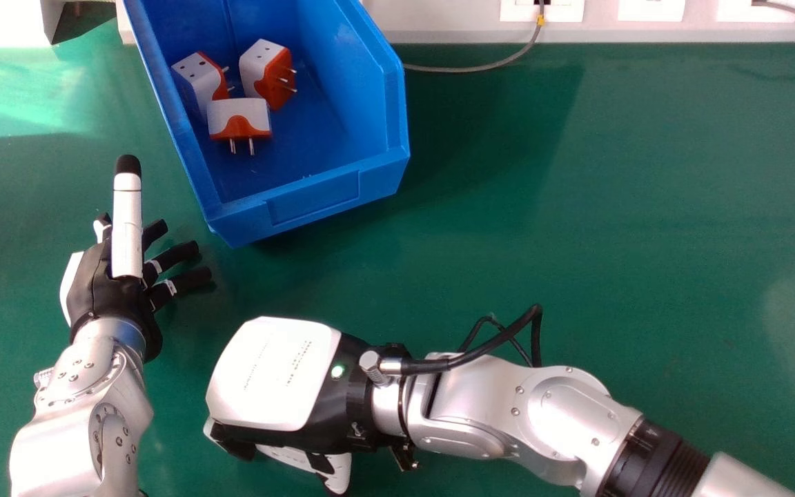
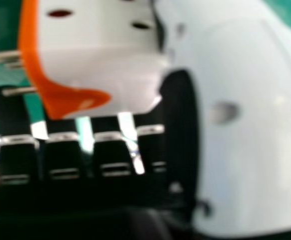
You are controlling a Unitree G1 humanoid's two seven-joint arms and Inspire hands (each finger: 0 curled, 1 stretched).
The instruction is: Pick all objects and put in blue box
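A green table [image 1: 577, 207] lies in front of a white wall [image 1: 439, 17]. The blue box [image 1: 342, 197] sits on it, with three white and orange plugs [image 1: 237, 114] inside. The left hand [image 1: 97, 286] is near the box, its fingers wide apart, with nothing in it. The right hand [image 1: 270, 376] is over the table, closer to the robot than the box is. It is closing its thumb and fingers on one more plug.
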